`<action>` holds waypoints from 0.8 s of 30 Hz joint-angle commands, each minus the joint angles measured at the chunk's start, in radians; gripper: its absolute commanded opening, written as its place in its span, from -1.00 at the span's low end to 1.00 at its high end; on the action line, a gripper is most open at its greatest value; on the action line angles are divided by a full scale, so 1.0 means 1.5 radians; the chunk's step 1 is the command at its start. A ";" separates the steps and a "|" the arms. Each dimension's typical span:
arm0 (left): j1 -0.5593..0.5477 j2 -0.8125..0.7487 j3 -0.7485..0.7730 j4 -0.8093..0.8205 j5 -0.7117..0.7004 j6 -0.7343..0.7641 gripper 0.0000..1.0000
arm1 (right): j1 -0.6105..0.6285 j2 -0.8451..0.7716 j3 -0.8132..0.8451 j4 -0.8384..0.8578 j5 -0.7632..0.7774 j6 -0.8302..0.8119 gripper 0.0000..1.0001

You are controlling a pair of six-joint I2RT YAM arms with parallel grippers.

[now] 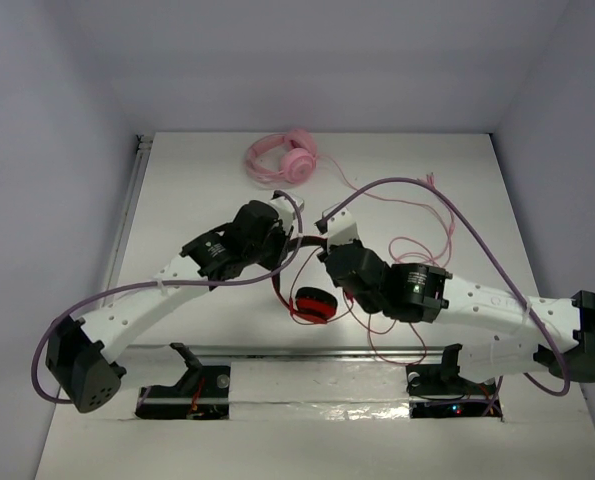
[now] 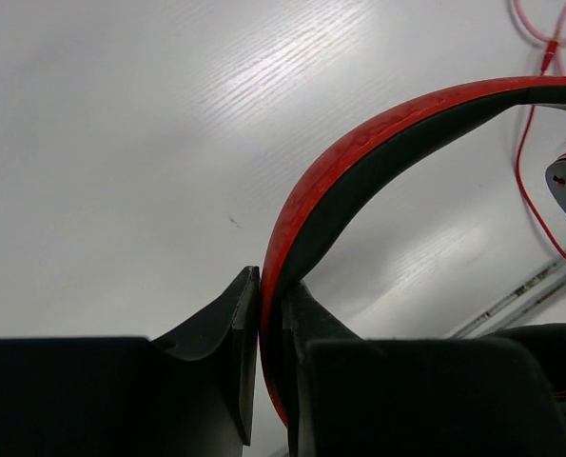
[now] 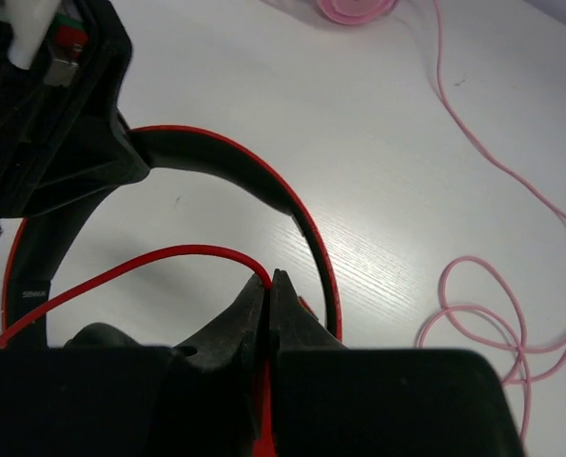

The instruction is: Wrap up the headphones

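Observation:
The headphones, with a black-and-red headband [image 2: 359, 162] and a red ear cup [image 1: 314, 303], are at the table's middle between my two arms. My left gripper [image 2: 271, 281] is shut on the headband and holds it edge-on; it also shows in the top view [image 1: 285, 238] and in the right wrist view [image 3: 64, 124]. My right gripper [image 3: 271, 278] is shut on the thin red cable [image 3: 168, 255], which arcs left from its fingertips in front of the headband [image 3: 302, 214]. In the top view the right gripper [image 1: 323, 256] sits just right of the left one.
The pale pink headphones [image 1: 285, 158] lie at the table's back, their pink cable [image 1: 417, 215] looping to the right and showing in the right wrist view [image 3: 482, 305]. A metal rail [image 1: 277, 350] runs along the near edge. Purple arm cables [image 1: 477, 235] arch above the table.

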 commanded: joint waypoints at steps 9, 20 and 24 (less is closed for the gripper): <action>0.122 -0.078 -0.033 0.092 0.210 -0.011 -1.00 | -0.008 -0.041 0.019 0.001 0.008 0.013 -0.51; 0.128 -0.089 -0.040 0.083 0.330 0.009 -1.00 | -0.048 -0.051 -0.002 0.047 0.026 0.017 -0.32; 0.128 -0.102 -0.055 0.100 0.352 0.000 -1.00 | -0.063 -0.060 0.002 0.061 -0.001 0.020 0.18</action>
